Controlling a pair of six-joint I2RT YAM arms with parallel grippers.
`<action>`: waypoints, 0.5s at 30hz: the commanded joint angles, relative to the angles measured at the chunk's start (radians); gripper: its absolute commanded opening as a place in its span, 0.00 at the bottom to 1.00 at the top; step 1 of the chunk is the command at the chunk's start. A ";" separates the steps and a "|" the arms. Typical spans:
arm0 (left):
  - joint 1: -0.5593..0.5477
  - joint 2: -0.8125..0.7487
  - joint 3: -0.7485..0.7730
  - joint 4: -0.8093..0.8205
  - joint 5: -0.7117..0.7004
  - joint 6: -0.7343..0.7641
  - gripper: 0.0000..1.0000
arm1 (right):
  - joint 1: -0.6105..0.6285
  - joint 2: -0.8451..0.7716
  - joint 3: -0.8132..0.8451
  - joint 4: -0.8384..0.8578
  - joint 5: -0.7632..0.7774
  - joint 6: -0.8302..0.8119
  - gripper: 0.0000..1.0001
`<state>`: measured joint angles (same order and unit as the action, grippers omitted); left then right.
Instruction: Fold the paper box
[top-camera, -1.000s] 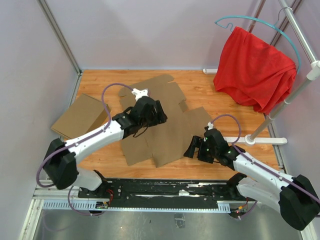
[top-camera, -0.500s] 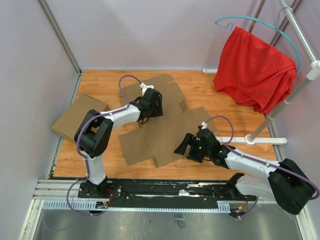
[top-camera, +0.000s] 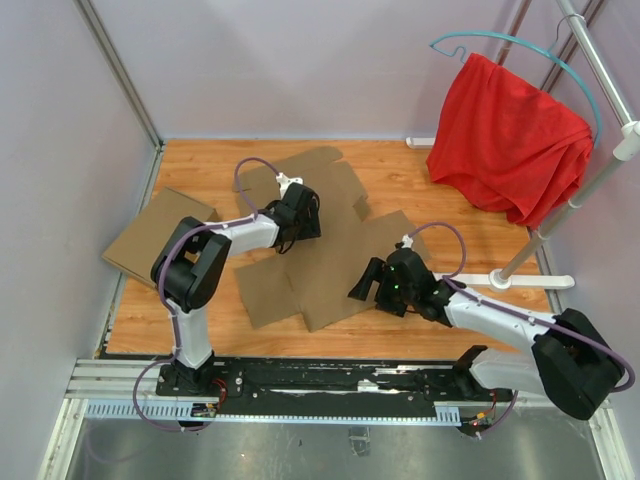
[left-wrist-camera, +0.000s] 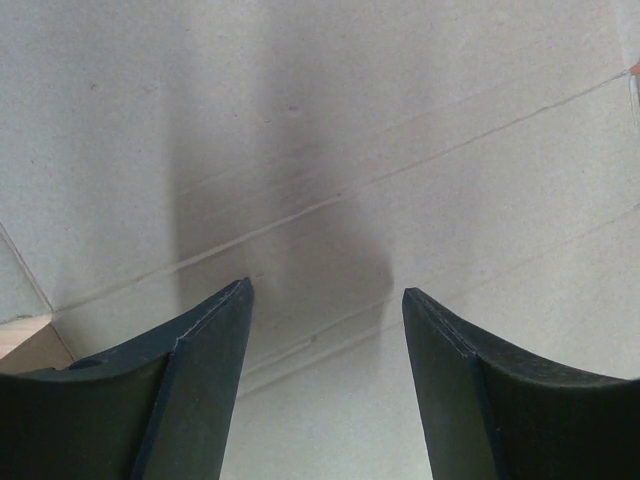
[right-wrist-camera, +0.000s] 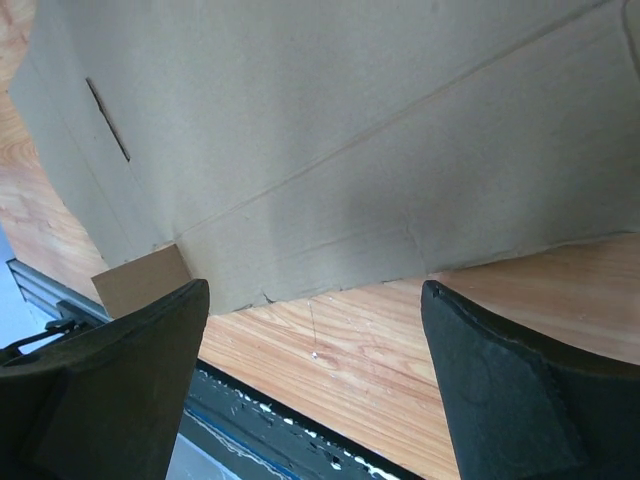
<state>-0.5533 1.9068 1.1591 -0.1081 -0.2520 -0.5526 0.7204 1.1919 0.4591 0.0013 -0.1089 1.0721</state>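
The paper box (top-camera: 335, 250) lies flat and unfolded on the wooden table, a large brown die-cut sheet with flaps. My left gripper (top-camera: 305, 222) is open over its upper left part; in the left wrist view the fingers (left-wrist-camera: 200, 380) hover just above creased cardboard (left-wrist-camera: 330, 150). My right gripper (top-camera: 362, 287) is open and empty at the sheet's near right edge; the right wrist view shows the cardboard's edge (right-wrist-camera: 330, 170) with a slot, and bare wood between the fingers (right-wrist-camera: 500, 390).
A lighter tan cardboard box (top-camera: 160, 232) lies at the table's left edge. A red cloth (top-camera: 510, 135) hangs on a hanger from a metal rack (top-camera: 590, 170) at the right. The black rail (top-camera: 330, 375) runs along the near edge.
My left gripper has come down close to the sheet's upper left. My right gripper has moved left and a little up, onto the sheet's near right edge.
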 joint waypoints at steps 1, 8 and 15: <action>0.004 0.003 -0.077 -0.036 0.034 -0.024 0.68 | 0.009 -0.052 0.081 -0.139 0.097 -0.071 0.88; 0.004 0.006 -0.133 -0.004 0.062 -0.046 0.68 | 0.002 -0.051 0.132 -0.238 0.089 -0.066 0.88; 0.004 0.014 -0.142 0.009 0.071 -0.048 0.68 | 0.010 -0.100 -0.044 -0.169 0.115 0.134 0.89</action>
<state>-0.5518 1.8744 1.0725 0.0074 -0.2337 -0.5793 0.7200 1.1229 0.5079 -0.1589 -0.0399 1.0714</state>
